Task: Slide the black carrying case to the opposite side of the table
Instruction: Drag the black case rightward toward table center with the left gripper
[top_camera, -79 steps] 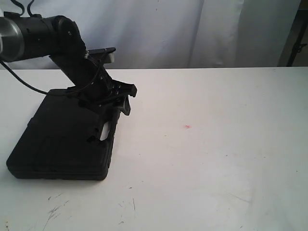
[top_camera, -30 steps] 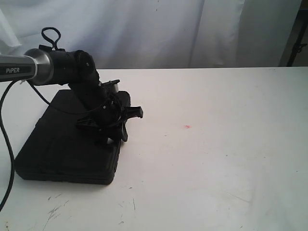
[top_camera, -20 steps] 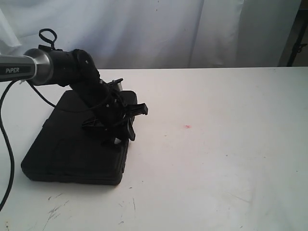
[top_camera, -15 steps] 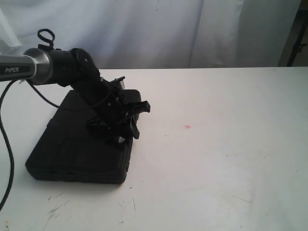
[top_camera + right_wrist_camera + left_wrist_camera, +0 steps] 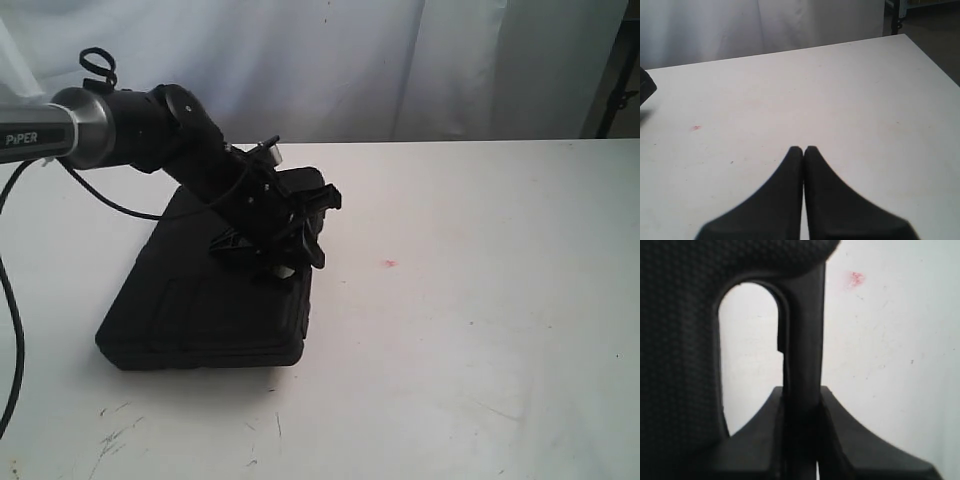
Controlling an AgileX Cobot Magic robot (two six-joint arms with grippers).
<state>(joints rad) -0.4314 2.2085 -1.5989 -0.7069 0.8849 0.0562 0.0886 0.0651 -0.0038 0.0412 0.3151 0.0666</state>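
Note:
The flat black case lies on the left part of the white table, its handle edge turned toward the middle. My left gripper is shut on the case's handle bar; in the left wrist view the bar runs between the two fingers, next to the handle cutout. My right gripper does not show in the exterior view. In the right wrist view it is shut with nothing in it, held over bare table. A corner of the case shows at that view's edge.
A small red dot marks the table to the right of the case, also seen as the red dot and the red dot. Dark scuff marks lie near the front edge. A white curtain hangs behind the table.
The left gripper, shut on the handle, has dragged the case steadily to the right, toward the red dot. The case has also turned a little.

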